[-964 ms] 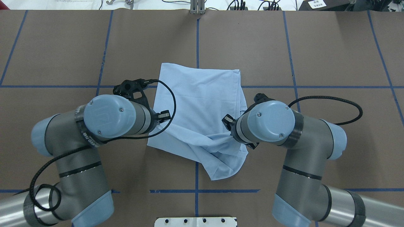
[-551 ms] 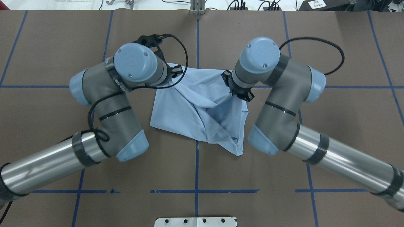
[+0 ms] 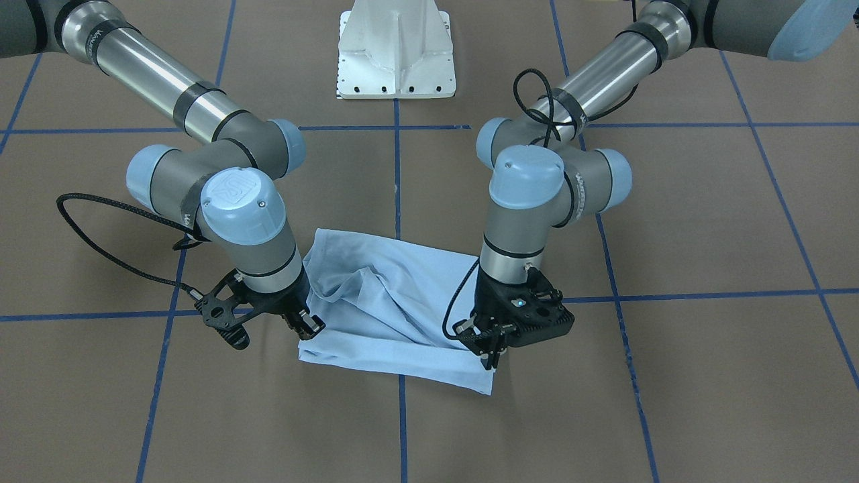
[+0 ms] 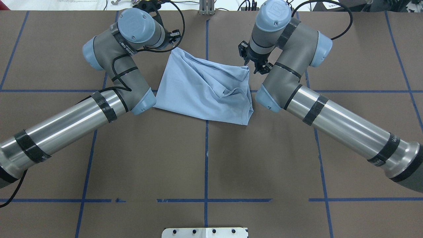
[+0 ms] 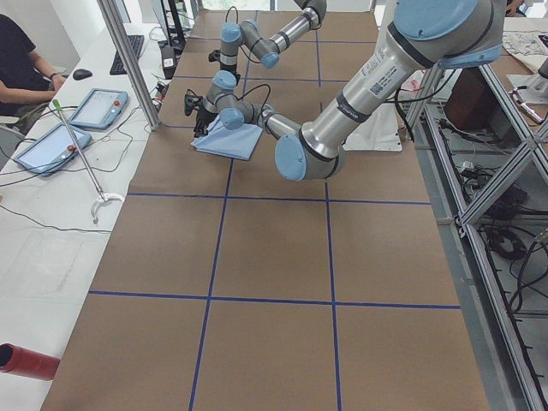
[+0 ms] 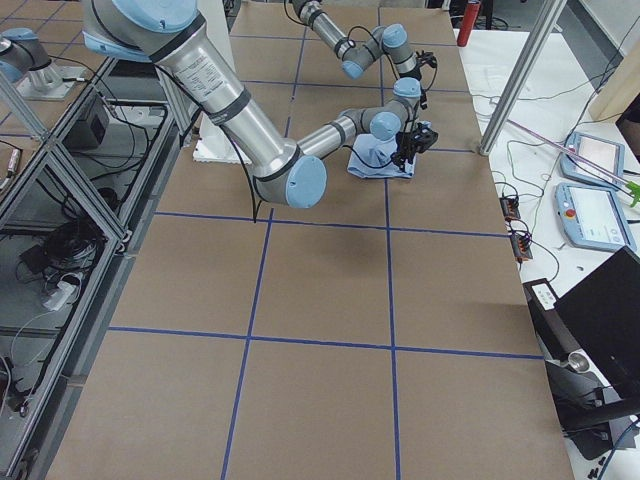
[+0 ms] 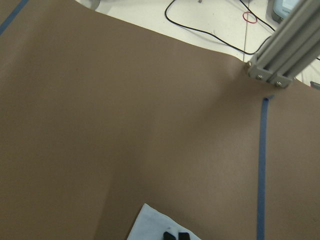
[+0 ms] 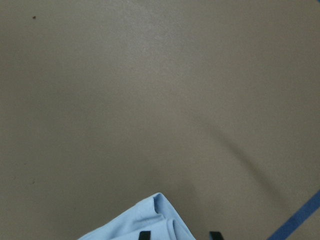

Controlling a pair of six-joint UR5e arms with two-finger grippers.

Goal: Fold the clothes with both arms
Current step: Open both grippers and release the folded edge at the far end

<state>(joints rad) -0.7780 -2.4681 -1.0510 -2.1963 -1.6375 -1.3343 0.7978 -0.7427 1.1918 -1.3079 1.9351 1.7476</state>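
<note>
T-shirt [image 4: 205, 89] overlaps tape line [image 4: 206, 148] (rumpled).

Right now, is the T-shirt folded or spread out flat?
Folded, but untidily: the T-shirt lies doubled into a compact four-sided shape on the table, with wrinkles and a bunched ridge across its top layer.

Open passage over bare table [image 4: 148, 158] on the robot's side of T-shirt [image 4: 201, 89]. Hemmed at either flank by left arm [image 4: 66, 125] and right arm [image 4: 347, 129]; closed off beyond by metal post [image 4: 206, 8] at far edge.
</note>
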